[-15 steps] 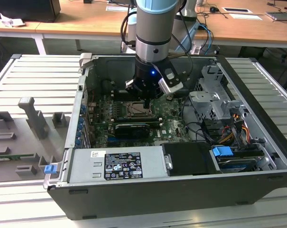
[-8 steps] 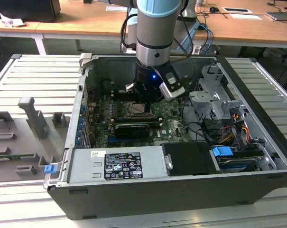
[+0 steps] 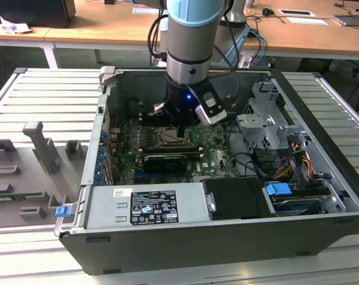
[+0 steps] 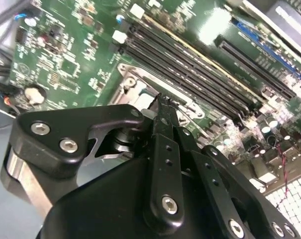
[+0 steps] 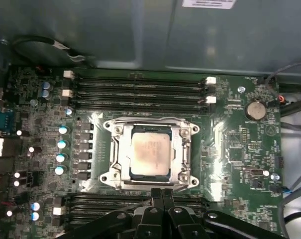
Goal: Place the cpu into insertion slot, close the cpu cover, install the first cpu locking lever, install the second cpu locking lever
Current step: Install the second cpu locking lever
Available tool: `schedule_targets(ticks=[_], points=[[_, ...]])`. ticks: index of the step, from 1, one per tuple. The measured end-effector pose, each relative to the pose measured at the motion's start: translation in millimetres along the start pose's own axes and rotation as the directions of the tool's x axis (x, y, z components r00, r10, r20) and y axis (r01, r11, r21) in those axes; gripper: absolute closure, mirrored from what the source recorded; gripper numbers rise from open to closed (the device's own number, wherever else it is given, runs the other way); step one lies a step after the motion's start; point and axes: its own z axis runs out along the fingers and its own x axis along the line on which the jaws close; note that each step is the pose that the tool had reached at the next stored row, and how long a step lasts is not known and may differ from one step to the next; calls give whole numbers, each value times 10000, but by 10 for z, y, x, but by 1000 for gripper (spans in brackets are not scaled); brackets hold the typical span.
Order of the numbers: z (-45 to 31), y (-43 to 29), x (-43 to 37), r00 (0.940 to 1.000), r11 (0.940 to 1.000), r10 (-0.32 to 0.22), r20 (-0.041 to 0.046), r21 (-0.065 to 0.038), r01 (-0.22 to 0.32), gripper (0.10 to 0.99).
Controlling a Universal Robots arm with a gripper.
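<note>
Already the small square cpu with its pale silver-beige metal top (image 5: 150,156) lies in the grey-rimmed insertion slot (image 5: 114,158) mid-motherboard (image 5: 230,149), the thin grey metal cpu cover (image 5: 182,149) framing it; lever status cannot be judged. Black gripper (image 5: 161,191) poised at the socket's near edge, fingers together, holding nothing. Every view shows the open computer case (image 3: 321,148)

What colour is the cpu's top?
Pale silver-beige, clearest in the first wrist view: cpu.
</note>
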Motion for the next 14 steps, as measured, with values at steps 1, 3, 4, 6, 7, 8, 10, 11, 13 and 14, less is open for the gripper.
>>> schedule_targets(ticks=[1,3,4,6,7,8,10,11,13,14], points=[[11,-4,27,10000,10000,2,-2,-13,-2,980],[35,-16,51,10000,10000,3,-11,-15,-3,980],[48,-21,54,10000,10000,3,-12,-16,-3,980],[84,-28,57,10000,10000,2,-15,-16,-2,980],[93,-29,57,10000,10000,3,-15,-17,-3,980],[101,-30,57,10000,10000,3,-15,-18,-3,980],[109,-33,61,10000,10000,5,-16,-16,-5,980],[110,-33,65,10000,10000,5,-13,-16,-5,980],[111,-32,90,10000,10000,4,-8,-19,-4,980],[118,-33,106,10000,10000,3,-7,-17,-3,980]])
